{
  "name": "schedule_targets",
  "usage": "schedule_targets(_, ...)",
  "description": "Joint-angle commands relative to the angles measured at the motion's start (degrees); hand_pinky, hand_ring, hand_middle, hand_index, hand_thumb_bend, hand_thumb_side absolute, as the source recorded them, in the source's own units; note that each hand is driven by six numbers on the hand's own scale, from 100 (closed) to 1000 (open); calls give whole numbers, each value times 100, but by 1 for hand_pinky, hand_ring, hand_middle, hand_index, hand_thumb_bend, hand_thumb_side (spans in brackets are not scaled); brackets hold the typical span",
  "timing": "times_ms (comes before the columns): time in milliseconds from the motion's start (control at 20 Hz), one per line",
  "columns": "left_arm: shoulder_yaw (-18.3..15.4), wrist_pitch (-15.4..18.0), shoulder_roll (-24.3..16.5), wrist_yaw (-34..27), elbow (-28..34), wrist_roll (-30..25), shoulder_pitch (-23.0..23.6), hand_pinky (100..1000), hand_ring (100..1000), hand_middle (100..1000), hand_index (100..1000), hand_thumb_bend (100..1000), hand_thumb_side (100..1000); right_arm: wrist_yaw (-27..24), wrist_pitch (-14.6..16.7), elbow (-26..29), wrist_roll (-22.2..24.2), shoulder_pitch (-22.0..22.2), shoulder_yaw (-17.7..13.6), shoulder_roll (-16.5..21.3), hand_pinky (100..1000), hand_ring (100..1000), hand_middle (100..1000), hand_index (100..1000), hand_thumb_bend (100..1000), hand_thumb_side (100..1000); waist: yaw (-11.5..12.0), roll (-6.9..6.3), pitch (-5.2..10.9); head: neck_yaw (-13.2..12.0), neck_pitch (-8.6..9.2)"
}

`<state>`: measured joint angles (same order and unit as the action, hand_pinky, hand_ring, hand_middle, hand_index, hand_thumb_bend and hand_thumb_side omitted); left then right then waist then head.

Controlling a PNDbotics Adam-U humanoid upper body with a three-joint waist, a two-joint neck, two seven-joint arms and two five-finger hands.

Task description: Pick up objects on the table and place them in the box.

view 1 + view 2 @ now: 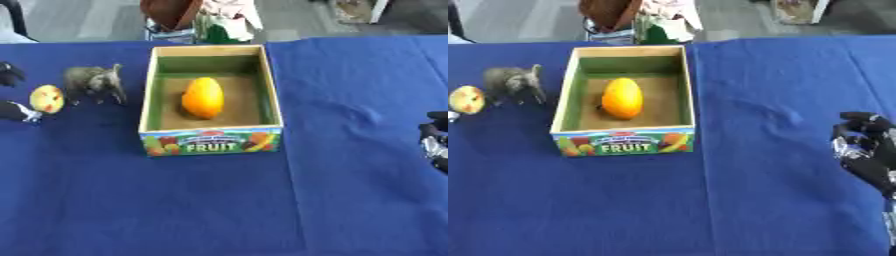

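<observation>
The left hand (12, 95) is seen at the left edge of the frame, its dark fingers open beside a yellow fruit with a red blush (46, 98). Just right of that fruit, a grey toy elephant (94, 83) stands on the blue tablecloth (219, 200). Further right, in the upper middle of the frame, a wooden box (212, 135) is placed, with "FRUIT" printed on its front panel. An orange mango (202, 97) is lying inside it on the box floor. The right hand (870, 150) is seen at the right edge of the frame, resting above the cloth with its fingers relaxed and holding nothing, well apart from the box.
</observation>
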<state>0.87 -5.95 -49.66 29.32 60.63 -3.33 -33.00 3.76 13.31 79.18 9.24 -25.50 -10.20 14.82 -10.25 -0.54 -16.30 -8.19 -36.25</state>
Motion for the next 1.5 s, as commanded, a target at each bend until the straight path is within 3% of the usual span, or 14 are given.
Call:
schedule_targets(50, -36, 10, -165, 44, 22, -3, -108, 637, 687, 521, 676, 832, 179, 1, 28, 54, -6, -80, -13, 118, 557, 693, 519, 715, 100, 119, -5, 2, 93, -20, -39)
schedule_targets(300, -6, -98, -36, 128, -94, 78, -121, 625, 662, 499, 660, 787, 185, 0, 33, 54, 5, -86, -10, 116, 557, 693, 519, 715, 100, 122, -18, -6, 56, -341, -51)
schedule_targets(650, 28, -151, 32, 220, -158, 130, -151, 622, 649, 489, 652, 739, 169, 3, 38, 53, 19, -102, -4, 117, 557, 693, 519, 715, 100, 123, -32, -13, 29, -420, -54)
schedule_targets(700, 27, -163, 36, 236, -164, 149, -156, 614, 631, 473, 642, 675, 141, 3, 39, 52, 20, -104, -4, 118, 557, 693, 519, 715, 100, 123, -34, -12, 26, -426, -54)
schedule_targets(900, 33, -256, 82, 314, -211, 339, -185, 592, 583, 414, 573, 585, 132, 3, 46, 47, 25, -113, 0, 117, 557, 693, 519, 716, 100, 123, -43, -8, 16, -438, -55)
schedule_targets(1150, 41, -252, 102, 264, -224, 358, -191, 571, 536, 321, 482, 568, 130, 3, 50, 43, 30, -117, 1, 118, 557, 693, 519, 716, 100, 123, -41, -7, 16, -436, -60)
schedule_targets(1350, 42, -253, 104, 229, -223, 383, -192, 571, 536, 321, 482, 568, 130, 1, 50, 44, 32, -117, 1, 117, 557, 693, 519, 716, 100, 123, -41, -8, 17, -436, -60)
schedule_targets(1400, 3, -274, 96, 203, -183, 409, -226, 535, 514, 222, 384, 547, 136, 1, 49, 43, 30, -112, -3, 118, 558, 693, 519, 716, 100, 123, -32, -2, 23, -424, -61)
schedule_targets(1500, -132, -351, 75, 99, 20, 549, -244, 530, 514, 216, 377, 545, 137, 0, 51, 42, 23, -107, -14, 122, 558, 693, 519, 716, 100, 123, -18, 6, 26, -410, -59)
